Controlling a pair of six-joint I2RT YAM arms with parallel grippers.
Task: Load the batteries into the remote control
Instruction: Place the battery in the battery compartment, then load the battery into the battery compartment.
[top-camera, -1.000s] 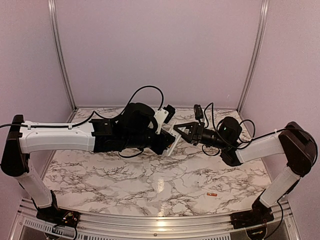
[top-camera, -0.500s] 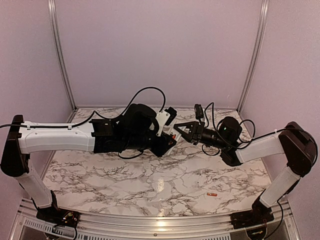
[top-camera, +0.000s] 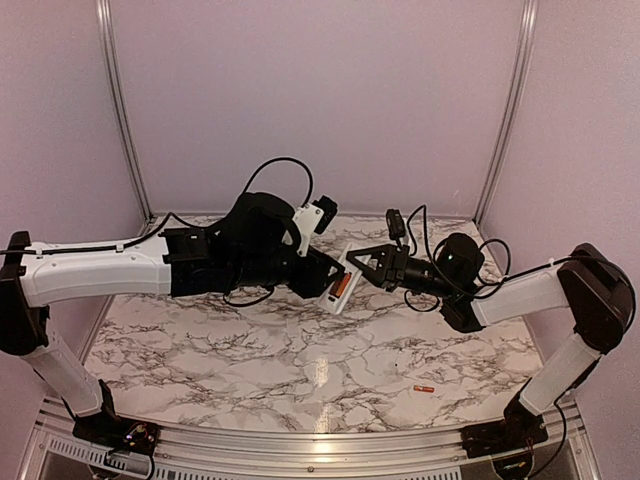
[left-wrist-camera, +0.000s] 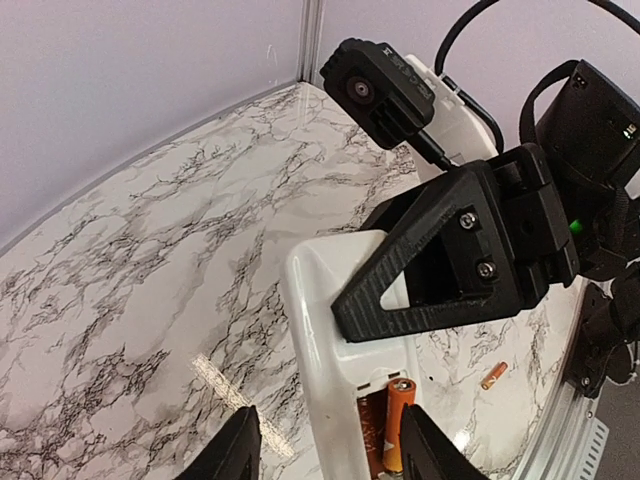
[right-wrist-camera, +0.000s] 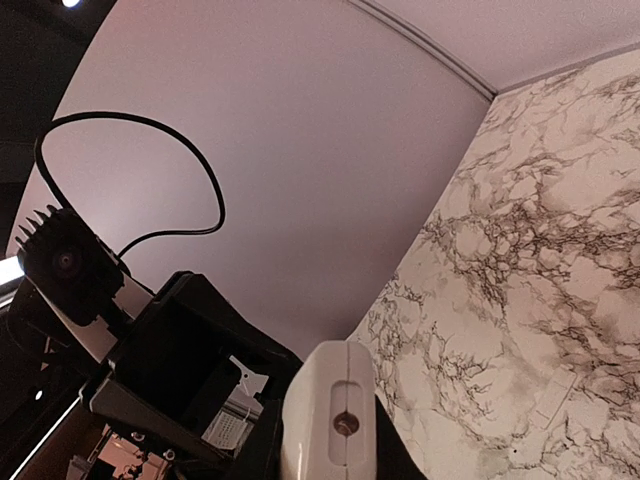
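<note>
The white remote control (top-camera: 344, 274) hangs in the air above the middle of the table, back side up. My right gripper (top-camera: 360, 264) is shut on its far end; the right wrist view shows that end (right-wrist-camera: 335, 415) between the jaws. One orange battery (left-wrist-camera: 397, 425) lies in the open recess and also shows in the top view (top-camera: 340, 284). My left gripper (left-wrist-camera: 330, 435) is open, its fingers (left-wrist-camera: 238, 452) on either side of the remote's near end, with a gap on the left. The second battery (top-camera: 422, 388) lies on the table at the front right, also in the left wrist view (left-wrist-camera: 493, 375).
The marble table (top-camera: 250, 350) has pale walls on three sides and a metal rail along the front edge. Both arms meet over the middle. My right wrist camera and its cable (left-wrist-camera: 385, 90) hang close above the remote.
My left arm has drawn back to the left and lifted off the remote. The orange battery in the recess now shows in the top view. My right arm has stayed put.
</note>
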